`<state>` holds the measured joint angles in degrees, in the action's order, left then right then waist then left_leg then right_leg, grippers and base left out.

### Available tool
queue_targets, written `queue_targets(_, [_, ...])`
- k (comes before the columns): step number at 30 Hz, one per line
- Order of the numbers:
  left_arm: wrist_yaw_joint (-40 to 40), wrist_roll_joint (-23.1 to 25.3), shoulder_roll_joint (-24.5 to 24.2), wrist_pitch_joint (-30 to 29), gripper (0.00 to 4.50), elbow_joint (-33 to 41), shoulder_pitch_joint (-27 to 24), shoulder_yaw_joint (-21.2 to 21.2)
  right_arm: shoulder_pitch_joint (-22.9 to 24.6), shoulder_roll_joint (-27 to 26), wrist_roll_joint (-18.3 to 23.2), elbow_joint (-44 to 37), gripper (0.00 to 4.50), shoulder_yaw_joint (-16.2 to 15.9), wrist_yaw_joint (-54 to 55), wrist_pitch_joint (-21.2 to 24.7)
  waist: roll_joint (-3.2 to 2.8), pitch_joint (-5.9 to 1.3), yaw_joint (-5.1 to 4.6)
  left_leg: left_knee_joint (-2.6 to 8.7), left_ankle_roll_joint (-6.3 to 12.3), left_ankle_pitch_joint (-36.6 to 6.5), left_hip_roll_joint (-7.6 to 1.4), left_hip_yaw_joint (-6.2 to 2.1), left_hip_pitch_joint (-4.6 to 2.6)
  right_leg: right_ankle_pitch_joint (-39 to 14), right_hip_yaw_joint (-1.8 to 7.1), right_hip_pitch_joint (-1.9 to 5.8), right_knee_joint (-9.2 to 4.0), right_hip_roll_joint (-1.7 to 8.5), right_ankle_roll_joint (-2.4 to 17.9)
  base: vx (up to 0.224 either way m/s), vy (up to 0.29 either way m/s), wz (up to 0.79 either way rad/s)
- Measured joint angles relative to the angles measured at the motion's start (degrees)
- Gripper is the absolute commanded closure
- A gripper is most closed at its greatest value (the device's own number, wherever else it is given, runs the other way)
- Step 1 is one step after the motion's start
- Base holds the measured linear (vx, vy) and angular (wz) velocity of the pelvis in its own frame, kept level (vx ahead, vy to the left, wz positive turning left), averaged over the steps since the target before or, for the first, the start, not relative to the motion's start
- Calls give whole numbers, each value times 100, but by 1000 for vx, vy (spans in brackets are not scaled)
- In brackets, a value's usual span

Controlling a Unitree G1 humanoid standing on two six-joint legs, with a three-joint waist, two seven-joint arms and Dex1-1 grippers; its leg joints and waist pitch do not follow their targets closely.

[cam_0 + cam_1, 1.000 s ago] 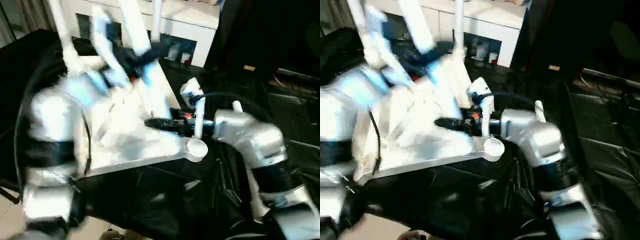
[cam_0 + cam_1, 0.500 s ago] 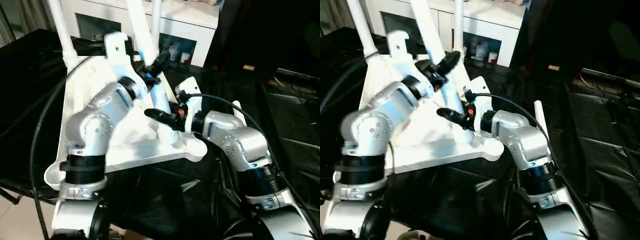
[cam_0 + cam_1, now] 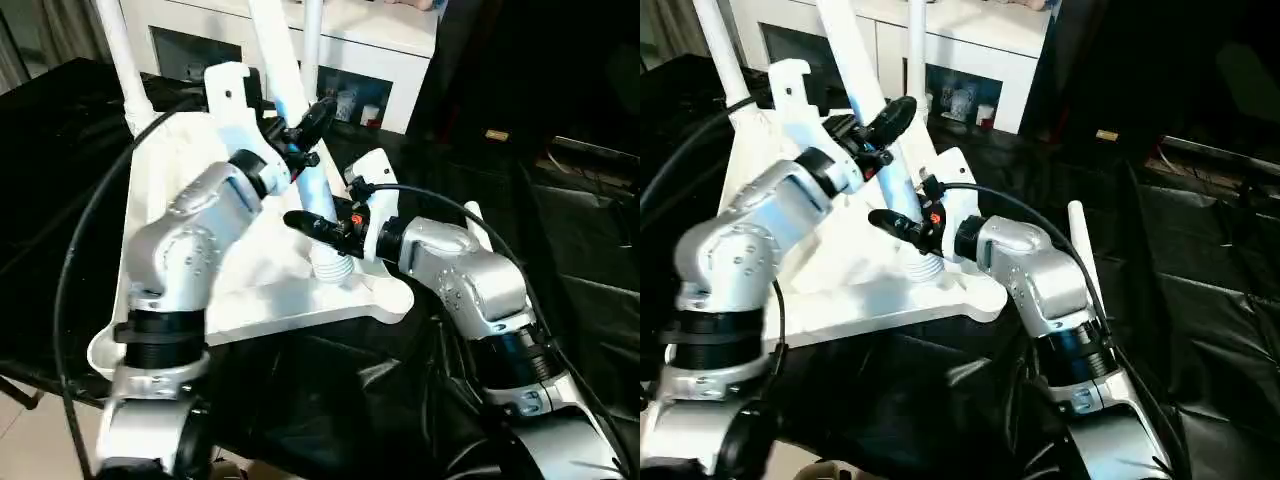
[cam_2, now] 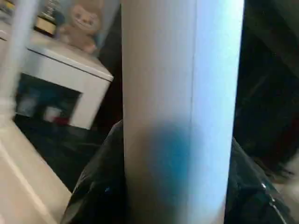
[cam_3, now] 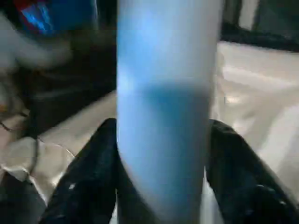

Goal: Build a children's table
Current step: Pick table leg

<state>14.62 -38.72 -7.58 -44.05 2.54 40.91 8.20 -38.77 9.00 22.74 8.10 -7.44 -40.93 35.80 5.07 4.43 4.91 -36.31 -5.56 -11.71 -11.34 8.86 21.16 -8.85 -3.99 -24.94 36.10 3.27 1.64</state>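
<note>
Item: children's table, in assembly. Table top point(image 3: 250, 270) lies underside up on the black-draped surface point(image 3: 60, 150); two legs stand in its far corner sockets. Third leg point(image 3: 300, 150) stands tilted, its ribbed foot at the near right corner socket point(image 3: 335, 268). Left gripper point(image 3: 305, 135) clasps that leg high; right gripper point(image 3: 325, 225) clasps it low, just above the socket. You should bring the leg upright over the socket, then press straight down, both grips kept firm.
</note>
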Motion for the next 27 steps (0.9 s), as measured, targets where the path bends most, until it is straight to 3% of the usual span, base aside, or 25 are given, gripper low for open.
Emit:
queue_targets(2, [320, -277, -133, -284, 272, 2, 16, 32, -91, 232, 203, -142, 153, 22, -346, 247, 0, 0, 21, 0, 1, 0, 0, 1, -2, 2, 0, 4, 0, 0, 3, 0, 0, 0])
queue_targets(6, [1052, -963, -395, -718, 272, -105, 267, 202, -100, 770, 850, -401, 151, 71, -1285, 905, -1, 1, 23, 0, 8, 3, 1, 9, 2, 15, 0, 2, -2, 0, 24, 0, 0, 0])
queue_targets(9, [1500, -1365, -498, -834, 272, -122, 512, 335, -127, 890, 1281, -541, 151, 221, -1694, 1221, -5, -1, 13, 0, 8, 4, 0, 6, -3, 13, 0, 6, -1, 0, 21, 0, 0, 0])
queue_targets(12, [1809, -1455, -596, -842, 272, -126, 569, 330, -135, 1032, 1338, -547, 151, 223, -1882, 1289, -12, -2, 14, 0, 6, 5, 0, 5, -7, 4, -1, 8, 0, 0, 6, 0, 0, 0])
queue_targets(14, [1957, -1455, -681, -841, 272, -131, 569, 332, -131, 1145, 1333, -547, 180, 150, -1968, 1352, -12, -2, 18, 0, 4, 8, -1, 6, -7, 6, -1, 8, 0, 0, 6, 0, 0, 0])
queue_targets(17, [2031, -1514, -726, -853, 272, -130, 570, 344, -117, 1140, 1342, -547, 189, 112, -1962, 1477, -12, -2, 20, 0, 2, 10, -1, 3, -6, 7, -1, 8, 0, 0, 6, 0, 0, 0])
queue_targets(19, [2046, -1541, -731, -868, 272, -133, 570, 344, -117, 1136, 1386, -548, 224, 109, -1963, 1547, -12, -2, 21, 0, 2, 10, -1, 1, -6, 8, -1, 8, 0, 0, 7, 0, 0, 0])
queue_targets(27, [2187, -1563, -773, -873, 272, -288, 581, 388, -117, 1081, 1447, -571, 261, 93, -1902, 1617, -12, -2, 23, 0, 2, 10, -1, 1, -6, 10, -2, 8, 0, 0, 11, 0, 0, 0])
